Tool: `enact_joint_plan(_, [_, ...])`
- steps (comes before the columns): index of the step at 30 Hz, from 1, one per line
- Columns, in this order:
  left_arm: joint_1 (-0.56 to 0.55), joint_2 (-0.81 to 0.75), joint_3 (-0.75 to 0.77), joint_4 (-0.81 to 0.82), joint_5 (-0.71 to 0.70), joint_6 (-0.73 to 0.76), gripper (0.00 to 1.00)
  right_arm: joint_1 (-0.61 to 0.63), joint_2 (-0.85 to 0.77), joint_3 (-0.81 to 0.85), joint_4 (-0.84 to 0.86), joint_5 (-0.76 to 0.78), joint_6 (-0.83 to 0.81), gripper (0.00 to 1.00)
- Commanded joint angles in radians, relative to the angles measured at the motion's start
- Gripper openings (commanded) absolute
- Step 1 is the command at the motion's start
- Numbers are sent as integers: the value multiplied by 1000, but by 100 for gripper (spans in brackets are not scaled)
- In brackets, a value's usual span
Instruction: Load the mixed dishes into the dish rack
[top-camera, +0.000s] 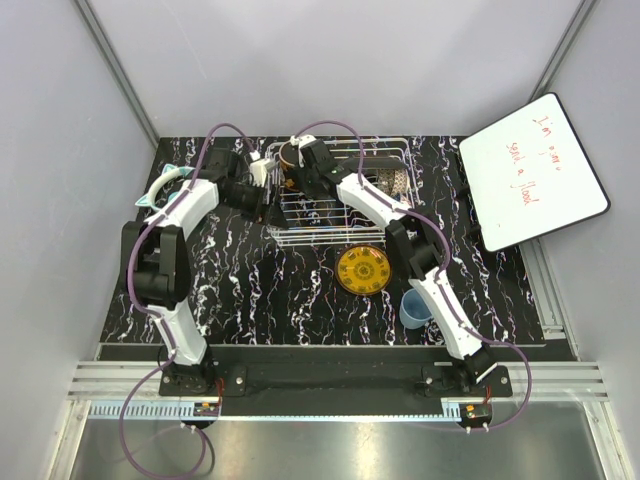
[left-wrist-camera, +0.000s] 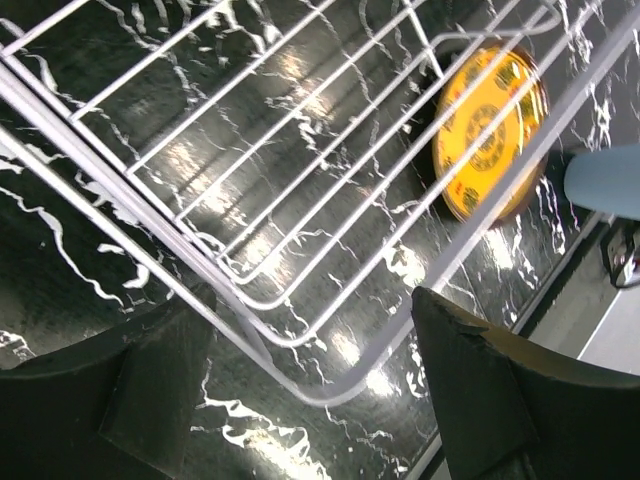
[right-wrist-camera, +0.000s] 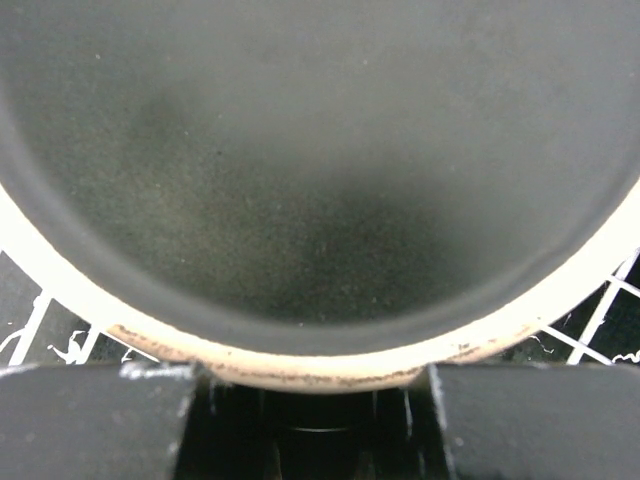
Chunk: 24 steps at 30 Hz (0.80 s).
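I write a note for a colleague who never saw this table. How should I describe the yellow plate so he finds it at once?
Find the white wire dish rack at the far middle of the black marbled table. Just in front of its near edge lies the yellow plate. It is round with a dark ring pattern; the light-blue cup nearby is smaller and plain.
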Motion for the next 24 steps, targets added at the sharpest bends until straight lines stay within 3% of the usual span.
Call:
enact_joint_plan(1, [-35,-84,1,-88,82,59,81,0,-68,-34,10,29,0,1])
enact_joint_plan(6, [-26,-104,-2,-101,52,80,80,0,-89,-87,-1,25,7,10])
enact_joint_plan(10, [-9,-107,9,-112,38,91,80,0,-108,-118,-2,11,12,36])
enact_joint_plan(11, [1,-107,19,-113,30,91,80,2,-112,-123,-4,9,12,48])
enact_joint_plan(13, [8,-107,33,-116,23,96,80,4,-125,-138,-4,14,12,54])
enact_joint_plan(14, [13,-107,47,-118,15,99,80,5,-131,-144,-7,17,12,62])
enact_joint_plan(19, [21,-107,82,-119,13,96,80,8,-157,-173,-8,37,10,73])
enact_joint_plan(24, [37,-108,104,-119,15,94,80,20,-238,-251,-21,80,-22,92])
